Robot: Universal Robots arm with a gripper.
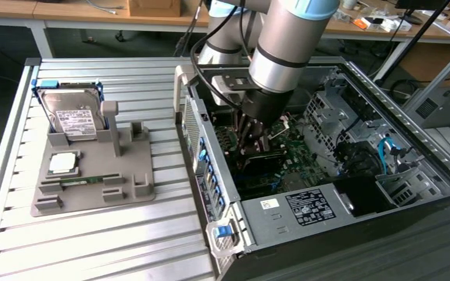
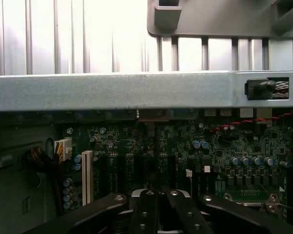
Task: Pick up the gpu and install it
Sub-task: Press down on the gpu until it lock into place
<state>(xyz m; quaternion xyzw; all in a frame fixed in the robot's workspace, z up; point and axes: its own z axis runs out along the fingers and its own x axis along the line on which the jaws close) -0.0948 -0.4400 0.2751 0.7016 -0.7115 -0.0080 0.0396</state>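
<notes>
GPU (image 1: 266, 157), flat dark card, seated level inside the open computer case, on the motherboard, directly beneath the arm.

Exterior view: lighting was even and diffuse, apparently from overhead. The ribbed metal table (image 1: 115, 234) read bright, with soft sheen along its ridges. The interior of the computer case (image 1: 319, 152) was much darker; the arm (image 1: 287, 47) cast shade over the boards below it, toward 6 o'clock. The focus was fair across the frame, and the lines bowed slightly at the edges.

Wrist view: exposure was split. The table surface (image 2: 63, 34) toward 12 o'clock was blown out to near white, with glare washing out the ribs. The motherboard (image 2: 161, 156) below was dim and greenish, its fine detail soft. The gripper (image 2: 161, 214) at 6 o'clock was a dark, slightly blurred shape.
</notes>
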